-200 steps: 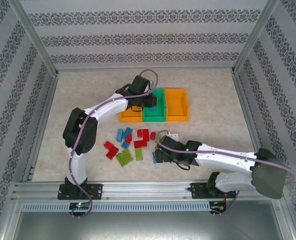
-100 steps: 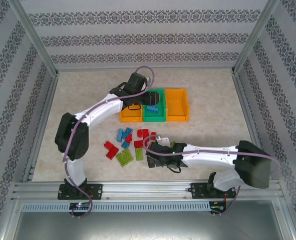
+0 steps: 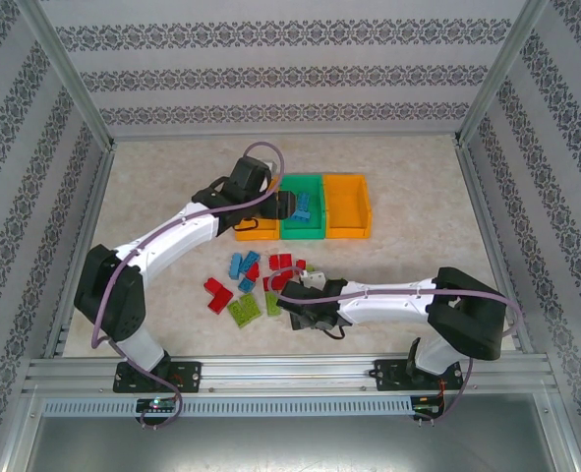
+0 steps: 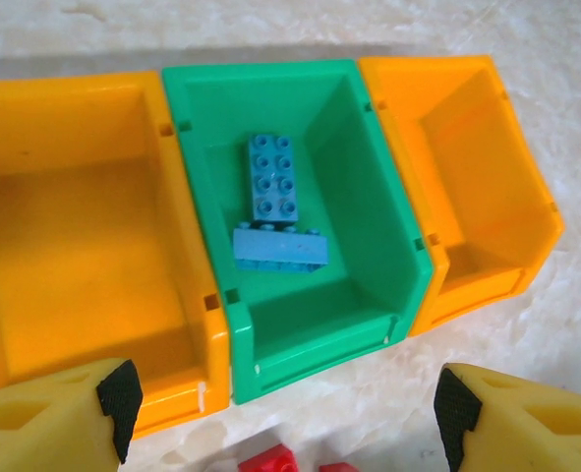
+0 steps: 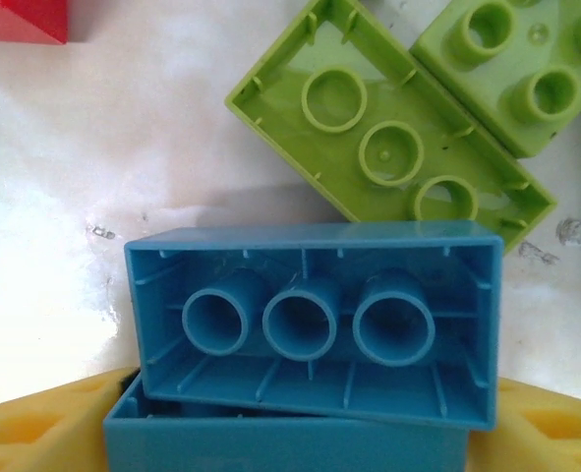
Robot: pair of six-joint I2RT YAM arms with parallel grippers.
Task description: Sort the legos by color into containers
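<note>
The left claw [image 4: 288, 411] hung with its jaws spread wide, gripping nothing, and its yellow fingertips [image 4: 74, 418] stood far apart at the near edge of the wrist view. Straight ahead of it, just past the fingertips, stood the green bin [image 4: 393, 226]. In that bin lay two blue bricks [image 4: 273, 177]: one flat with its studs up, the other on its side, nearer the claw and touching the first. An orange bin [image 4: 74, 246] stood against the green one on one side and a second orange bin [image 4: 472, 167] on the other. In front of the bins a red lego [image 4: 270, 458] showed on the table [image 3: 418, 197].

The right claw [image 5: 305, 438] was down among the loose legos, with an upturned blue brick [image 5: 310, 320] lying hollow side up between its fingers [image 5: 25, 433], one at each end. They were not yet clamping it. Just beyond the claw lay a lime brick [image 5: 388, 147], also hollow side up. A studded lime brick [image 5: 506, 69] touched its far side, and a red piece [image 5: 20, 20] lay off to the other side.
</note>
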